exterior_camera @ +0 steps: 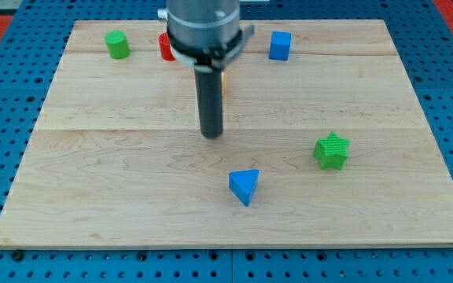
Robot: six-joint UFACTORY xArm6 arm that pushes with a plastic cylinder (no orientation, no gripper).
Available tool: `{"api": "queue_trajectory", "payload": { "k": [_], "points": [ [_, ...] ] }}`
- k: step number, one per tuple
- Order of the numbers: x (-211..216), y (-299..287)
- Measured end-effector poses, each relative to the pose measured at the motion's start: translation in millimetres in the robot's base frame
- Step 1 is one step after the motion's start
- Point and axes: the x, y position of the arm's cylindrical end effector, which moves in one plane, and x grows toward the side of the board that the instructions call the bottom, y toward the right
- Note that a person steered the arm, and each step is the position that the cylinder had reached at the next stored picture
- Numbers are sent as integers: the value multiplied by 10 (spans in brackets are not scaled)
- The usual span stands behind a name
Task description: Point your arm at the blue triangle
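Observation:
The blue triangle (244, 186) lies on the wooden board (101, 189), below the centre of the view. My tip (211, 134) rests on the board near the middle, up and to the left of the blue triangle, with a clear gap between them. The rod hangs from the grey arm head at the view's top.
A green star block (332, 151) sits to the right of the triangle. A blue cube (280, 45) and a green cylinder (117, 45) stand near the top edge. A red block (164, 47) and a yellow-orange block (222, 82) are partly hidden behind the arm.

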Motion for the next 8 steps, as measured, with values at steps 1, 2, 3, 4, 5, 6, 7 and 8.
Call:
{"api": "queue_trajectory", "payload": {
  "k": [1,2,3,4,5,6,7,8],
  "points": [
    [228,2],
    [462,-4],
    [651,-41],
    [653,-51],
    [864,-250],
    [957,-284],
    [1151,-27],
    [1257,379]
  ]
}}
